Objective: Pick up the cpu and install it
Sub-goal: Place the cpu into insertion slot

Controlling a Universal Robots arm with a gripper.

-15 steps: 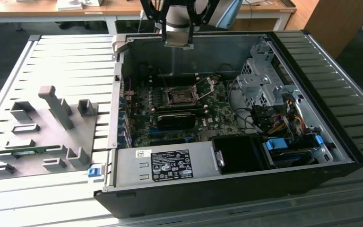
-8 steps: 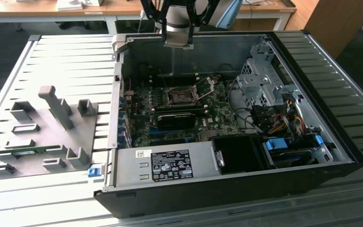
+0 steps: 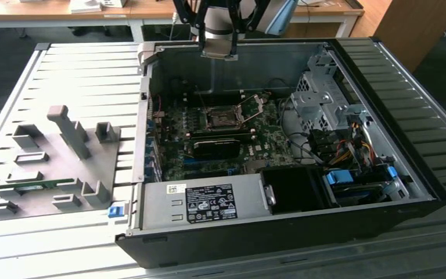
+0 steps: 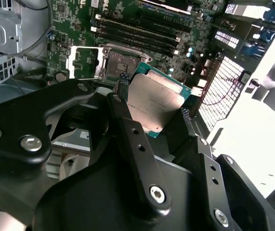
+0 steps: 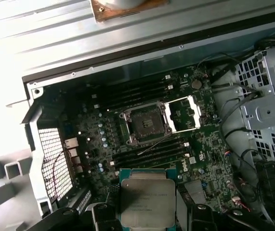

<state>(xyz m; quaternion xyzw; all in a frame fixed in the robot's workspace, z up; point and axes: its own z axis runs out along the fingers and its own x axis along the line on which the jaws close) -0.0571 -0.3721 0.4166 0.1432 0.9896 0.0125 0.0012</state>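
On the exterior view's left, a grey fixture lies on the counter. Right of it stands the open computer case. Over it the claw pinches the cpu, held apart from the open socket; the claw hides its side edges.

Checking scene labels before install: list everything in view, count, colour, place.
case: 1, black, open, on the slatted table
motherboard: 1, green, inside the case
socket: 1, metal frame, dark centre, on the motherboard, cover open
power supply: 1, grey, in the case
fixture tray: 1, grey, at the exterior view's left
cpu: 1, silvery top, green edge, held above the motherboard
gripper: 1, black, shut on the cpu
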